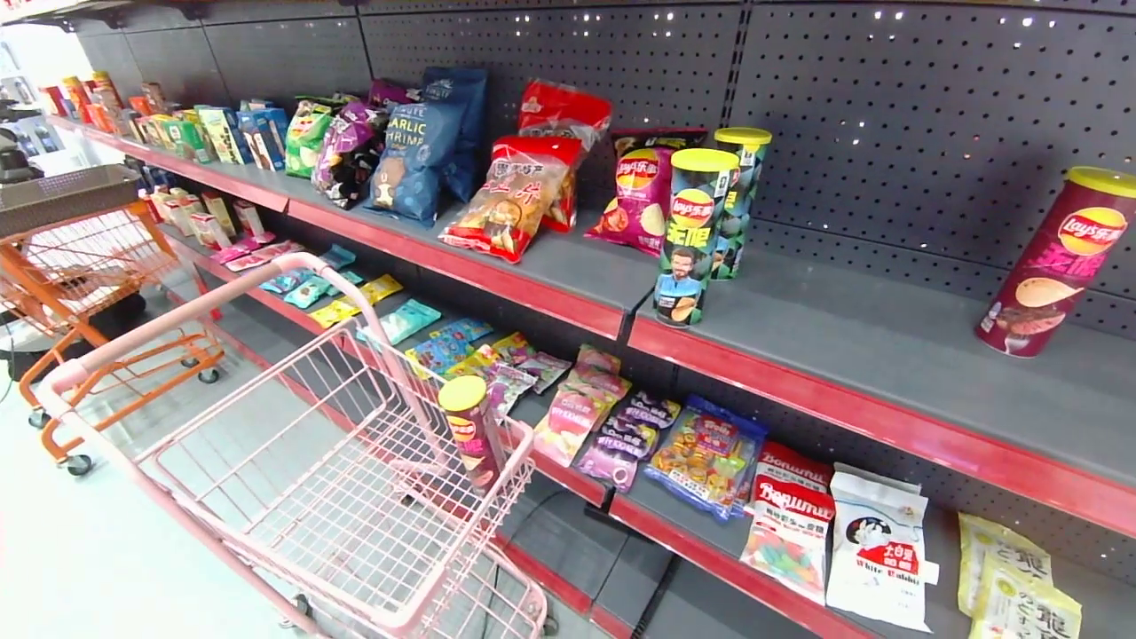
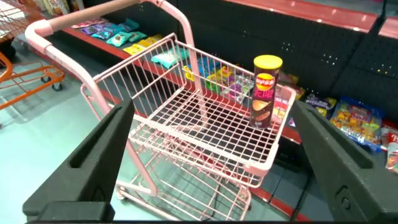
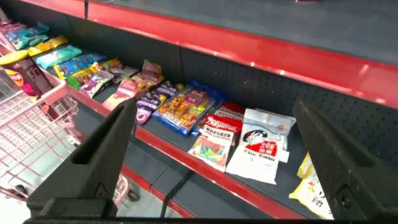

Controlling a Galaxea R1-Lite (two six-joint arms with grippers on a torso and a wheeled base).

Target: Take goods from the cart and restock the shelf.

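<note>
My left tool [image 2: 211, 109] hangs near the pink cart [image 2: 261, 165], its two fingers wide apart and holding nothing. My right tool [image 3: 212, 107] is likewise spread and bare, out in front of the lower shelf [image 3: 180, 155] and its sweet bags [image 3: 186, 109]. A dark red can [image 1: 469, 430] with a yellow lid stands upright in the cart's far right corner, against the wire. A can of the same kind [image 1: 1047, 266] already stands far right on the upper shelf [image 1: 843, 355], with bare board between it and two green cans [image 1: 694, 235]. I judge the work well along: the can in the cart is yet to be grasped, lifted and set on that shelf.
</note>
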